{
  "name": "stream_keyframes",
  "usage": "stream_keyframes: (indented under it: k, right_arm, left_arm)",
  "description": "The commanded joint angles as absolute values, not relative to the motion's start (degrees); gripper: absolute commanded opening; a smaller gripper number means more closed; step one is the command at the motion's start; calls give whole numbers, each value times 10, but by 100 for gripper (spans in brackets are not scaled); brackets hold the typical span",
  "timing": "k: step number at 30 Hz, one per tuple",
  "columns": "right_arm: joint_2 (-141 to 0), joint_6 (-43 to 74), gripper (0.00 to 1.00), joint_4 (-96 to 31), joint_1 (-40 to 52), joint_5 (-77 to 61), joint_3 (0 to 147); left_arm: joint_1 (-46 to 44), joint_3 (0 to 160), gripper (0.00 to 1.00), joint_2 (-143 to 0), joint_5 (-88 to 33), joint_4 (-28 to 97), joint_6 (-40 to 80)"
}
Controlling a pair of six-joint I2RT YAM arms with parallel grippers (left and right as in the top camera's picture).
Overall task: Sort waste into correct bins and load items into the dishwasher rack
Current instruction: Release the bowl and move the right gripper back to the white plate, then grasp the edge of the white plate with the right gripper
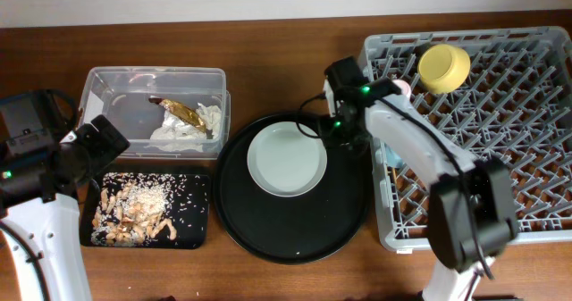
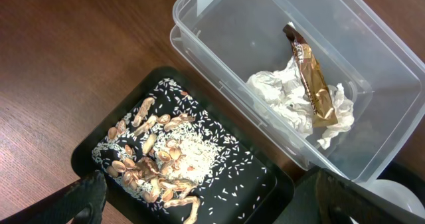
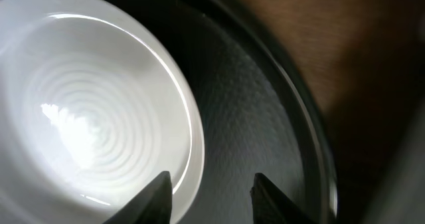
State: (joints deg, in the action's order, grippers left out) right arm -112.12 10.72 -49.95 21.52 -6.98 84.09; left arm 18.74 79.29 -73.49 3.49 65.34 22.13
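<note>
My right gripper hangs low over the round black tray at frame centre. Its jaws are apart, and one finger sits at the rim of the pale grey plate; I can't tell if it touches. My left gripper is spread wide above the shallow black tray at lower left, which holds the food scraps. The napkins and gold-brown wrapper lie in the clear tub at upper left. The yellow bowl sits in the rack on the right.
</note>
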Motion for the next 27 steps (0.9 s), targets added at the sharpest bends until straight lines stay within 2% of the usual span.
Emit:
stream_keyframes:
  k: [1, 5, 16, 20, 24, 27]
  right_arm:
    - [-1163, 110, 34, -484, 236, -79, 837]
    - [-1190, 110, 33, -471, 244, -74, 837]
    - [-1203, 110, 4, -469, 245, -72, 828]
    - [-1191, 107, 4, -478, 243, -72, 835]
    - [-1121, 62, 4, -531, 243, -65, 890]
    - [-1050, 60, 4, -594, 243, 18, 939]
  left_arm:
    - [190, 793, 99, -730, 41, 652, 225]
    - [190, 793, 99, -730, 41, 652, 225]
    - [190, 793, 99, -730, 41, 652, 225]
    - [190, 793, 99, -730, 41, 652, 225]
    - [190, 793, 99, -730, 41, 652, 225]
    - [190, 793, 99, -730, 41, 652, 225]
